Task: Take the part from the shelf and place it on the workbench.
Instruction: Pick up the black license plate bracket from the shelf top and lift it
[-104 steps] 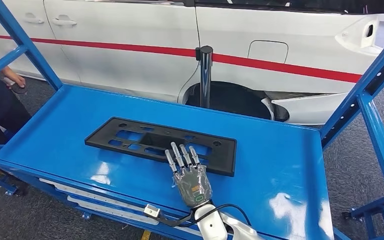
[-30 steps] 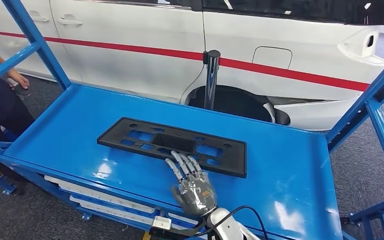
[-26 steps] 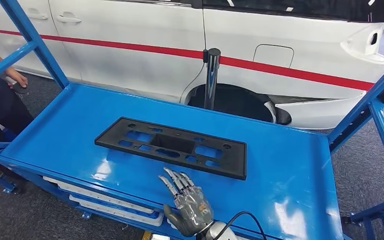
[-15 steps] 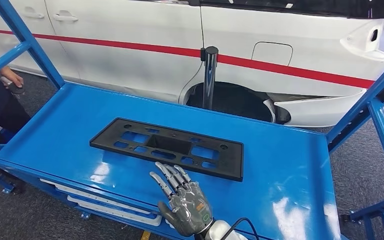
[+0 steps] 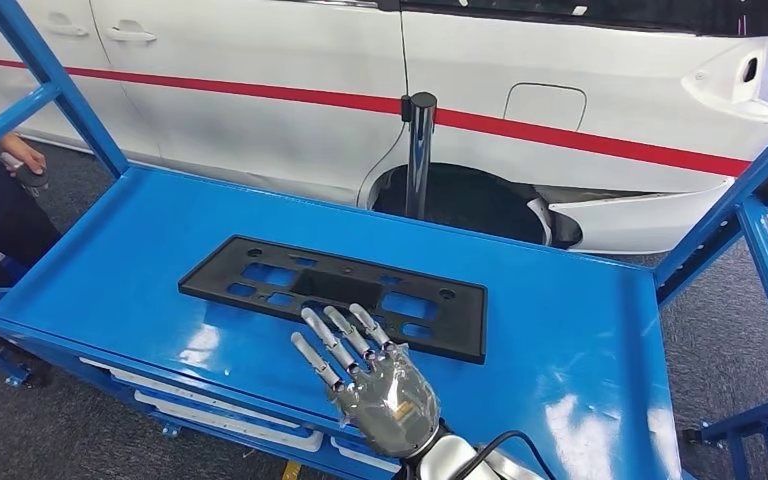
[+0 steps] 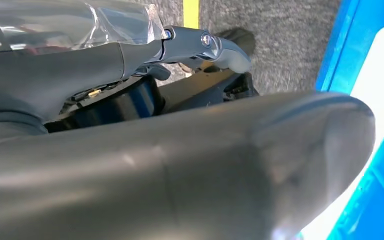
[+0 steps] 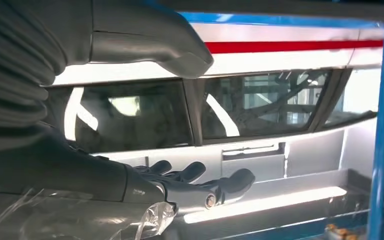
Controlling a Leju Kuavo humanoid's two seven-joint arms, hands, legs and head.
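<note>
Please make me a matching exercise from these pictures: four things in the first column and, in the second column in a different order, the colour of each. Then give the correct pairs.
Things:
1. flat part
2. shelf surface
3. stripe on the car
4. car body

Colours:
A. red
B. white
C. black
D. blue

Pairs: 1-C, 2-D, 3-A, 4-B
</note>
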